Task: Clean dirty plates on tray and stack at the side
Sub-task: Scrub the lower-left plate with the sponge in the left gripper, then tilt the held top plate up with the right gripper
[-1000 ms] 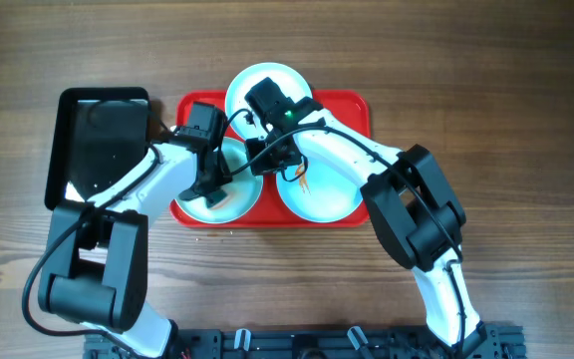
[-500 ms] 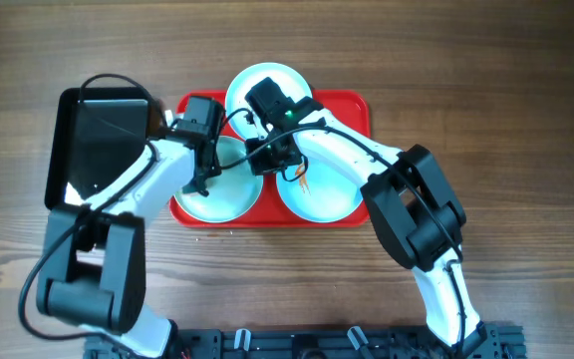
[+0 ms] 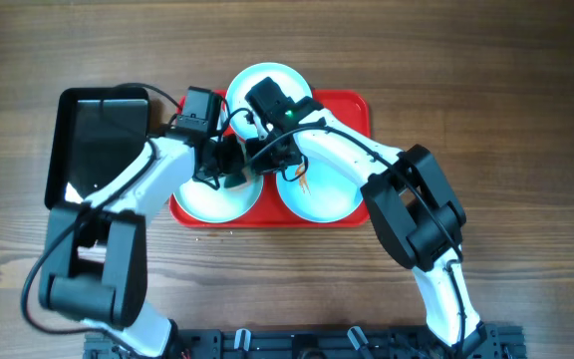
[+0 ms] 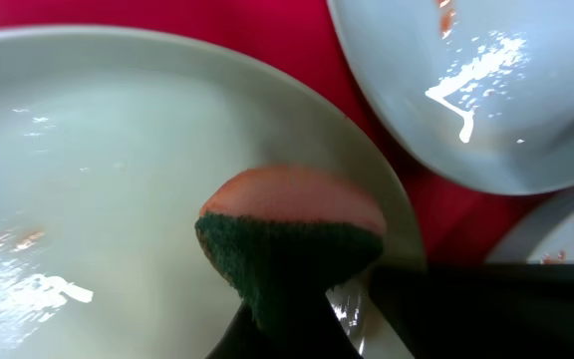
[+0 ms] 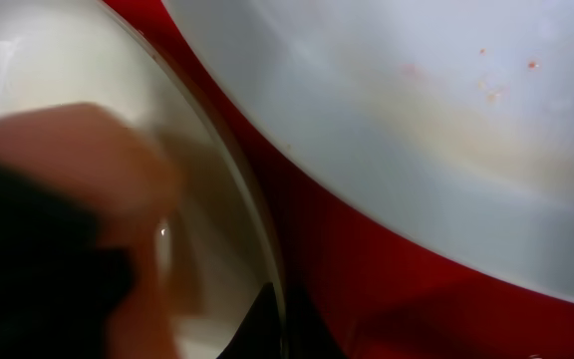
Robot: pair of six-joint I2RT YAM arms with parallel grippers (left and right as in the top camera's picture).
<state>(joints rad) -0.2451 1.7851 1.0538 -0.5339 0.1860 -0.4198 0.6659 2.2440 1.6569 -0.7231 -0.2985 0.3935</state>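
Three plates [image 3: 257,85], all on the tray [image 3: 357,110], none stacked yet. My left tool [image 3: 223,166] pinches the sponge [image 4: 292,239] on the left plate [image 3: 207,204], smears showing. My right tool [image 3: 264,158] is pressed together at its rim.

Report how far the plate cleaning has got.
Done: nothing stacked; all three plates sit on the tray. In hand: the left claw presses a sponge on the front-left plate, where a faint smear shows; the right claw seems to pin its rim. Left: finish it, wipe the smeared front-right plate, check the back plate, stack all at the side.
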